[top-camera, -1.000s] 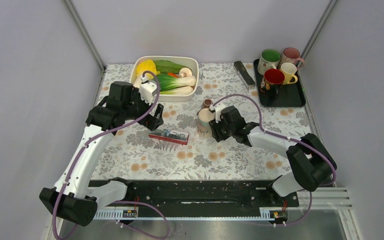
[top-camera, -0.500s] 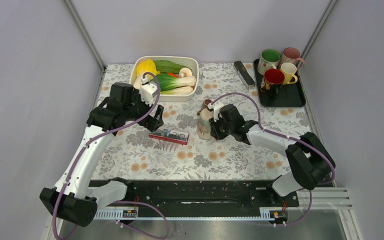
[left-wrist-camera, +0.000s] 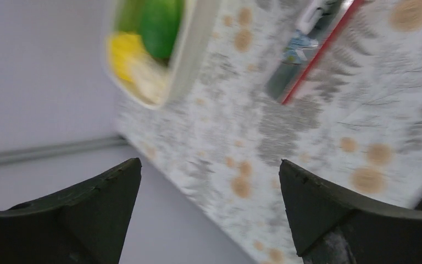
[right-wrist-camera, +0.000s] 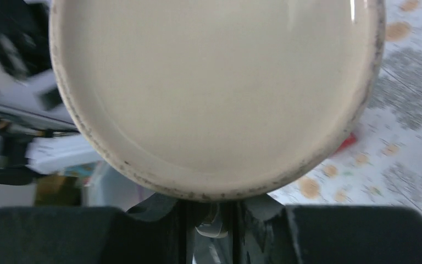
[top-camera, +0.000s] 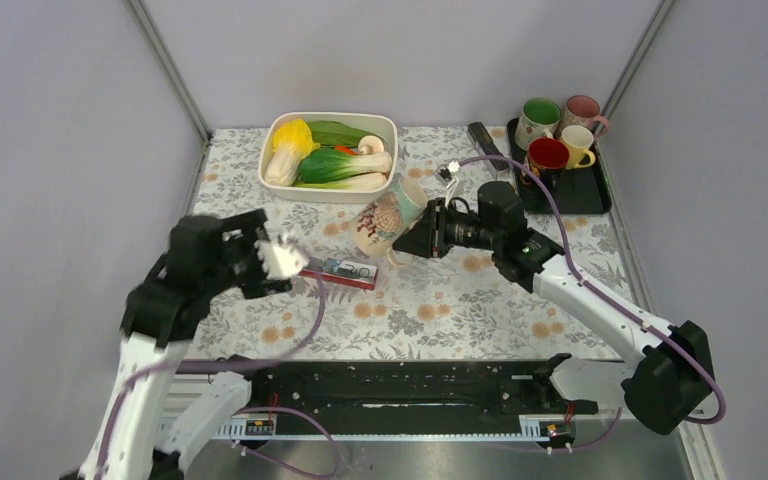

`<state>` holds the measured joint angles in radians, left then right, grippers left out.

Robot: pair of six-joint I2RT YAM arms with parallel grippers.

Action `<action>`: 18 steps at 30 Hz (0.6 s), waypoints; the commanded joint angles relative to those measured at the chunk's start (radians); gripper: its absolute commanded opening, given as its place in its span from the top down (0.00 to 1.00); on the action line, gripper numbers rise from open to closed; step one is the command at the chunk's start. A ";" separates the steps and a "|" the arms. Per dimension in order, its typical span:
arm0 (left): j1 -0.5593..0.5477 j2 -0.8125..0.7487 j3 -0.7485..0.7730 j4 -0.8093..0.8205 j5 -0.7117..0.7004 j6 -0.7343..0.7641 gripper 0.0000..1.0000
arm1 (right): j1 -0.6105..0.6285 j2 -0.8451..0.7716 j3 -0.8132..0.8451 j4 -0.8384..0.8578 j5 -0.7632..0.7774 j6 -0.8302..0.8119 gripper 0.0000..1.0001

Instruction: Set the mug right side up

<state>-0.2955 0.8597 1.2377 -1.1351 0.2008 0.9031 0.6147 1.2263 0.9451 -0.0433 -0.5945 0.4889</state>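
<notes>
- The mug (top-camera: pixel 388 213) hangs tilted above the middle of the table, and the right gripper (top-camera: pixel 412 236) is clamped on its handle.
- The vegetable dish (top-camera: pixel 340 195) is at its 11 o'clock, and the red-edged box (top-camera: pixel 338 270) at its 7 o'clock.
- The left gripper (top-camera: pixel 278 258) is blurred; its jaws stand wide apart and hold nothing.

The mug (top-camera: pixel 384 217), cream with a seashell print, is leaning far over at a slant, just in front of the white dish's (top-camera: pixel 380 188) right corner. The right gripper (top-camera: pixel 415 238) is pinching its handle, and its pale round face is filling the right wrist view.
</notes>
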 commanded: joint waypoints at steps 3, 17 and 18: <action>-0.004 -0.458 -0.537 0.920 0.251 0.926 0.01 | -0.003 -0.151 -0.060 0.531 -0.167 0.374 1.00; -0.357 -0.337 -0.697 1.512 0.362 0.995 0.01 | -0.003 -0.236 -0.006 0.461 -0.125 0.367 1.00; -0.386 -0.322 -0.686 1.523 0.329 0.984 0.01 | -0.002 -0.233 0.000 0.461 -0.126 0.367 1.00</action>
<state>-0.5655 0.4786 0.5137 0.1703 0.6209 1.8740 0.6144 1.0241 0.8658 0.2653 -0.7246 0.8433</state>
